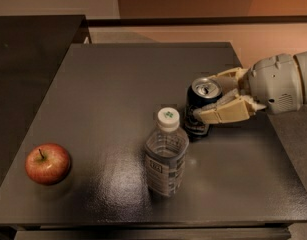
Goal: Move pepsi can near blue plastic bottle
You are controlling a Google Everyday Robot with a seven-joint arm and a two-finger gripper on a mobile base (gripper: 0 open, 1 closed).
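Note:
The pepsi can is dark with a silver top and stands upright on the dark table, just right of and behind the blue plastic bottle. The bottle is clear and ribbed, with a white cap bearing a green mark, and stands upright at the middle front. My gripper reaches in from the right. Its cream fingers are shut on the can's sides. A narrow gap remains between can and bottle.
A red apple sits at the table's front left. A darker counter adjoins the table on the left. The table's front edge lies just below the bottle, and my white arm crosses its right edge.

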